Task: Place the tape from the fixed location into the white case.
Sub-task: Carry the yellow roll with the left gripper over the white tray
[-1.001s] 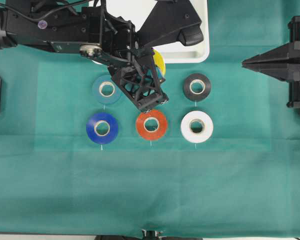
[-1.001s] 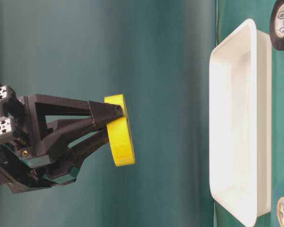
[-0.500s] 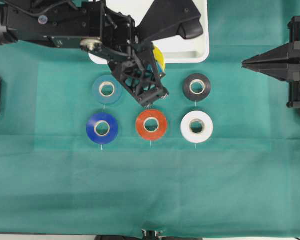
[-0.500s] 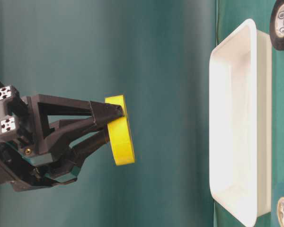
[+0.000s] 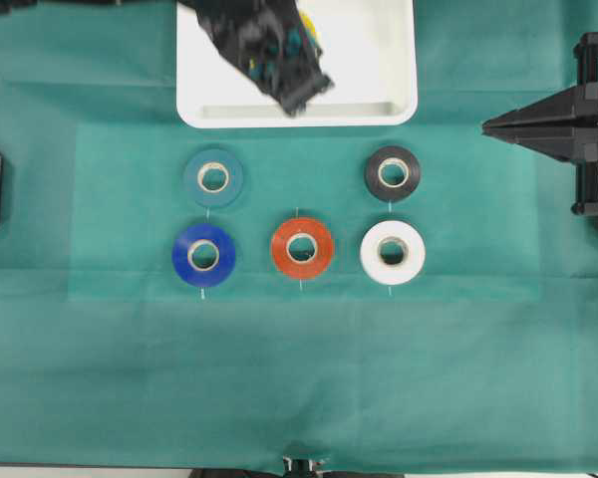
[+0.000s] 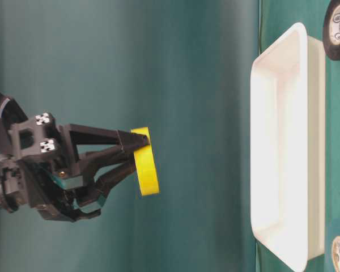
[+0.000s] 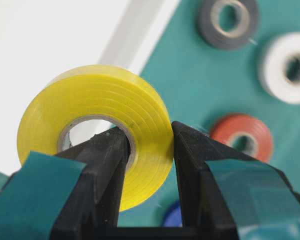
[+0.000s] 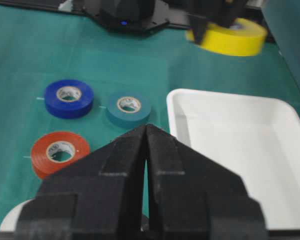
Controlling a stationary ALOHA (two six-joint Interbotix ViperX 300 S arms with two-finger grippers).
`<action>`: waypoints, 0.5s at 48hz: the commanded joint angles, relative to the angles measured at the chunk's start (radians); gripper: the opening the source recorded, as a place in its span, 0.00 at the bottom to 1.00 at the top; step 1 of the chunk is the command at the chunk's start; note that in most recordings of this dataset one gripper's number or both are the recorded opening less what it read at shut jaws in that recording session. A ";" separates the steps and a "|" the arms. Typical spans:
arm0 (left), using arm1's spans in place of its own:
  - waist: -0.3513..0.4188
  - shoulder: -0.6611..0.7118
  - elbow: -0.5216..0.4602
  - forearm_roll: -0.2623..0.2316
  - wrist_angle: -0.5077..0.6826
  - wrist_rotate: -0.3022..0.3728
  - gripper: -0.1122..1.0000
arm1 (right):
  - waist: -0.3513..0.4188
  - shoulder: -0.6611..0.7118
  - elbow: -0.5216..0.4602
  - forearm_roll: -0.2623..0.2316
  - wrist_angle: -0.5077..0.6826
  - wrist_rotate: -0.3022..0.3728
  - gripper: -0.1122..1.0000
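My left gripper (image 7: 147, 137) is shut on the tape (image 7: 97, 125), a bright yellow roll. One finger goes through its pale core and the other presses on its outer face. In the overhead view the left gripper (image 5: 304, 28) is blurred and covers most of the tape (image 5: 310, 20) over the white case (image 5: 399, 108). In the table-level view the tape (image 6: 146, 169) hangs well clear of the case's rim (image 6: 297, 34). My right gripper (image 5: 488, 125) rests shut at the right edge, with nothing between its fingers (image 8: 162, 150).
Several other rolls lie on the green cloth in front of the case: teal (image 5: 213, 178), blue (image 5: 203, 255), orange-red (image 5: 302, 248), white (image 5: 393, 252) and black (image 5: 393, 173). The case's inside (image 8: 240, 145) shows white and bare.
My left gripper has carried the yellow tape from above the rolls toward the back, over the white case. The right gripper has not moved.
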 commanded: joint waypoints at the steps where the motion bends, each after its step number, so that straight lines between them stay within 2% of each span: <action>1: 0.023 -0.048 -0.031 0.003 -0.003 0.011 0.32 | -0.002 0.003 -0.028 0.000 -0.003 0.002 0.10; 12: 0.080 -0.049 -0.037 0.003 -0.003 0.037 0.32 | -0.002 0.005 -0.028 0.000 -0.003 0.000 0.10; 24: 0.100 -0.048 -0.037 0.003 0.002 0.052 0.32 | -0.002 0.003 -0.029 0.000 -0.002 0.002 0.10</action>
